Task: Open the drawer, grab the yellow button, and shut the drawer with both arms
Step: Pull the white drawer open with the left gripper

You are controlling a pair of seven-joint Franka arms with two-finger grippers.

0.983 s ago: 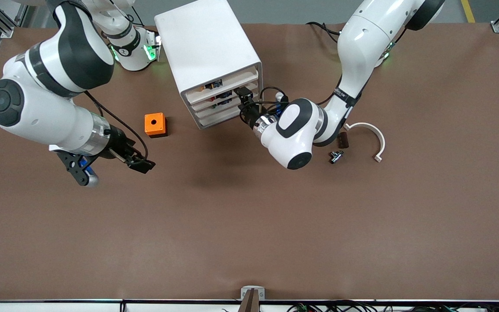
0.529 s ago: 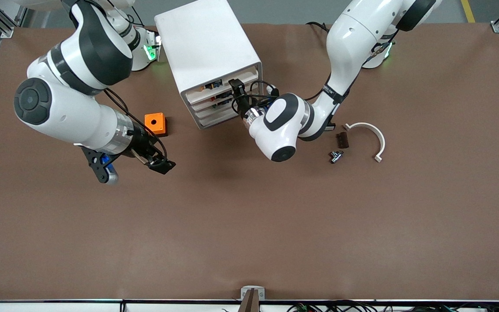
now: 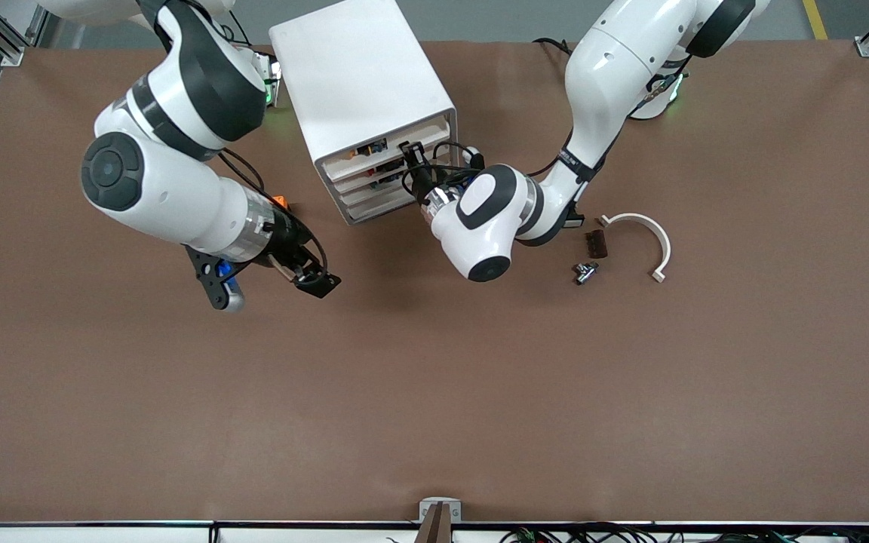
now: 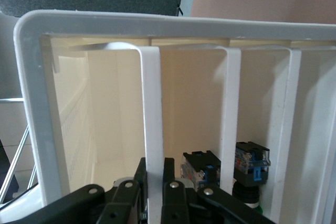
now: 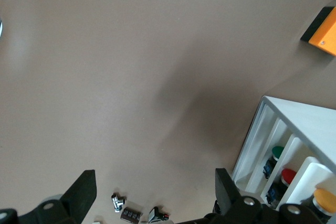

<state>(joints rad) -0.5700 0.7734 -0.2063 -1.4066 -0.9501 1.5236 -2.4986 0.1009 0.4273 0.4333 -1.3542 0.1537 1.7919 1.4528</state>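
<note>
Drawer not yet drawn: the left end effector (image 3: 407,149) sits at the front of the white cabinet (image 3: 359,75), at about 12 o'clock on the table (image 3: 434,392). Its fingers (image 4: 169,182) are pinched narrowly on either side of the front lip of the drawer (image 4: 152,129), the uppermost of four. That grip looks set for a straight pull outward.

The right end effector (image 3: 317,283) hangs over bare table at roughly 7 o'clock from the cabinet. Its fingers (image 5: 84,187) are spread wide and hold nothing. It seems placed to reach in once the drawer slides out.

A tiny orange-and-black speck in the top slot is probably the button (image 3: 364,150), but it is too small to confirm. The left wrist view cuts off the drawer's floor. The right arm covers most of the orange box (image 5: 325,30). Loose parts, among them a white curved piece (image 3: 649,234), lie at 4 o'clock from the cabinet.
</note>
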